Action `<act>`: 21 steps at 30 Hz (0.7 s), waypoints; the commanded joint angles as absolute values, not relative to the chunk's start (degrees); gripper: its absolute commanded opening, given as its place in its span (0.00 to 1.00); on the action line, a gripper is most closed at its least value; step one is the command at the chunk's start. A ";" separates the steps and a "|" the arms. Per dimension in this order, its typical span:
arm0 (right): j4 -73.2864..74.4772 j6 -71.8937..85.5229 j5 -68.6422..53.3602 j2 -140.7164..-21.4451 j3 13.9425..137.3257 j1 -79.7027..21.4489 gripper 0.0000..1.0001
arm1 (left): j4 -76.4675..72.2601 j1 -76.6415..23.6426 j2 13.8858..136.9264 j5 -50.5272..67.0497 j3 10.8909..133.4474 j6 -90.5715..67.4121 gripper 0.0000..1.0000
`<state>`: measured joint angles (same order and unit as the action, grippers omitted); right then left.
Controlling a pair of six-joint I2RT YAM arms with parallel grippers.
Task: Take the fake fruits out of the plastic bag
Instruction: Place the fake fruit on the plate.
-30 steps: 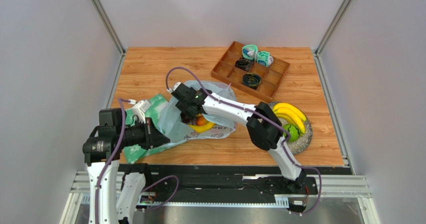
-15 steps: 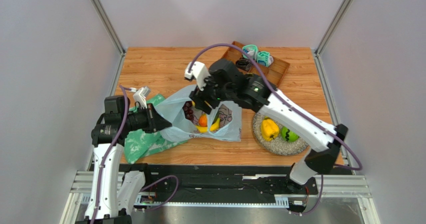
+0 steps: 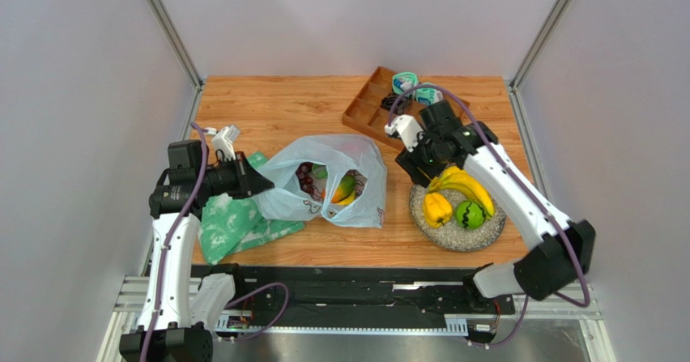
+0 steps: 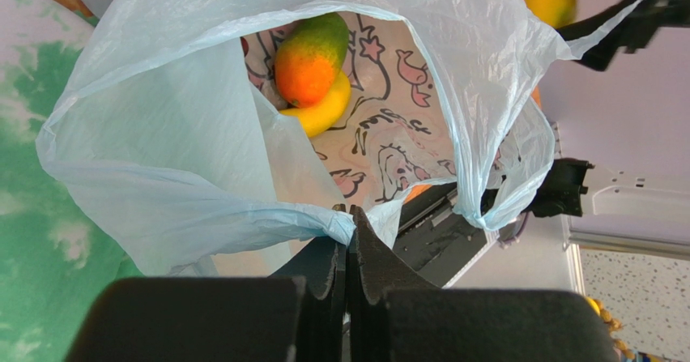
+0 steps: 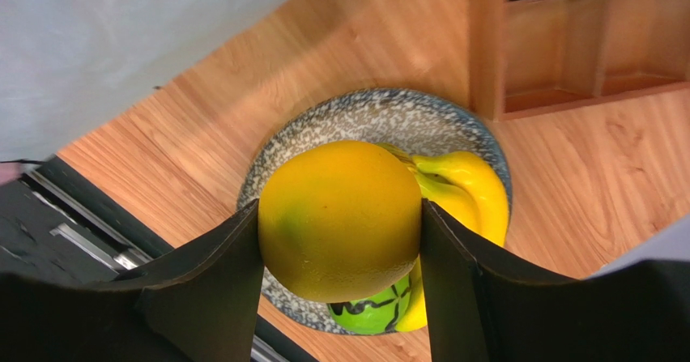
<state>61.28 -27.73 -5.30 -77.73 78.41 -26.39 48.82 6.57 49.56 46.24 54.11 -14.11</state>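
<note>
The pale-blue plastic bag (image 3: 356, 208) lies open in the middle of the table. My left gripper (image 3: 253, 185) is shut on its rim (image 4: 243, 216) and holds the mouth up. Inside lie purple grapes (image 3: 305, 179), a green-orange mango (image 4: 312, 53) and a yellow fruit (image 4: 322, 112) under it. My right gripper (image 5: 340, 216) is shut on a round yellow-orange fruit (image 5: 340, 220), hanging well above the speckled plate (image 3: 486, 234). A banana bunch (image 3: 468, 187), a yellow pepper (image 3: 437, 209) and a green fruit (image 3: 470, 215) lie on that plate.
A green-and-white cloth (image 3: 231, 226) lies under the bag's left side. A wooden compartment tray (image 3: 368, 115) with small rolled items stands at the back right, close behind the right gripper. Grey walls close in both sides.
My right arm has swung from the bag's mouth rightward to above the plate, carrying the round fruit. The left gripper has kept its hold on the bag's rim.
</note>
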 commanded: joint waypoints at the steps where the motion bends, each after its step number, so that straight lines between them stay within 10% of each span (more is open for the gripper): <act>1: 60.82 -37.87 -4.92 -85.59 77.43 -26.63 0.08 | 48.51 7.03 48.96 46.14 55.90 -12.66 0.00; 15: 61.08 -43.51 4.65 -103.71 80.95 -26.46 0.13 | 48.43 8.35 44.30 47.64 50.27 -15.38 0.00; 21: 62.75 -41.31 4.30 -106.43 83.05 -26.54 0.35 | 48.60 8.79 43.95 47.90 50.01 -15.38 0.00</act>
